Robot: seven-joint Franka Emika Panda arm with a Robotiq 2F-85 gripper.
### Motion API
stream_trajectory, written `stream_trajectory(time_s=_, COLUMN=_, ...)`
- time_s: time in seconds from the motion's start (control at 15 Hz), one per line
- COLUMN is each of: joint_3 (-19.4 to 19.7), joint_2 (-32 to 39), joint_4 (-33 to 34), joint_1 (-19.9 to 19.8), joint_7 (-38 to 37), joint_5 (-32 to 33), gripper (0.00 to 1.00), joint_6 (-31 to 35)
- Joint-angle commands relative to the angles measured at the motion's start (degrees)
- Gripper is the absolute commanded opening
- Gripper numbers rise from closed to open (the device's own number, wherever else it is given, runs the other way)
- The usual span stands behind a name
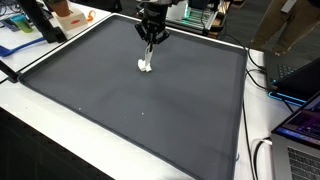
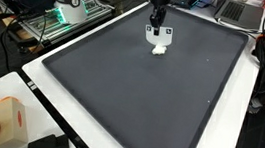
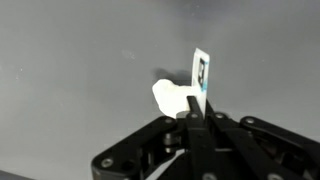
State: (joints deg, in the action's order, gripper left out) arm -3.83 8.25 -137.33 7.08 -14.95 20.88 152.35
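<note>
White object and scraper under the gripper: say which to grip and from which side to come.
Take the thin flat scraper, not the white object, from above, one finger on each flat face. It is slim enough to pinch, while the rounded lump lies low by the mat and looks harder to clamp. The gripper seems shut on that scraper.

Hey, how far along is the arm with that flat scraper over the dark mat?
Done: the gripper is shut on the flat scraper, above the white lump. In hand: the scraper hangs from the jaws over the mat, the separate white lump lying on the surface; whether they touch, I cannot tell. Left: the release; the scraper is not yet let go.
</note>
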Motion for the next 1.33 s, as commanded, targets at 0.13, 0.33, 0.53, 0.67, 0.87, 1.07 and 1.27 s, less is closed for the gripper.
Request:
stream_trajectory(time_s=0.13, joint_3=1.0, joint_2=3.3, joint_4=1.2, joint_1=1.5, joint_7=-1.0, joint_5=1.8, gripper=0.01, joint_6=0.3)
stream_trajectory(time_s=0.33, joint_3=1.4, joint_2=5.8, joint_4=3.1, joint_1=1.8, joint_7=-0.7, joint_5=1.7, gripper=0.01, joint_6=-0.4)
stream_trajectory(time_s=0.53, joint_3=2.0, joint_2=8.3, joint_4=5.4, joint_1=2.0, joint_7=-0.7, joint_5=1.4, gripper=0.01, joint_6=-2.4)
stream_trajectory(time_s=0.67, joint_3=2.1, joint_2=9.7, joint_4=6.9, joint_1=2.0, joint_7=-0.4, joint_5=1.1, gripper=0.01, joint_6=-4.0)
stream_trajectory(time_s=0.87, joint_3=1.7, joint_2=11.1, joint_4=8.8, joint_1=2.1, joint_7=0.5, joint_5=0.1, gripper=0.01, joint_6=-6.3)
stream_trajectory(time_s=1.07, joint_3=0.2, joint_2=12.2, joint_4=10.9, joint_1=1.7, joint_7=4.1, joint_5=-4.1, gripper=0.01, joint_6=-11.3)
stream_trajectory(time_s=1.27, joint_3=-0.7, joint_2=14.0, joint_4=15.2, joint_1=1.5, joint_7=7.1, joint_5=-9.0, gripper=0.01, joint_6=-18.3)
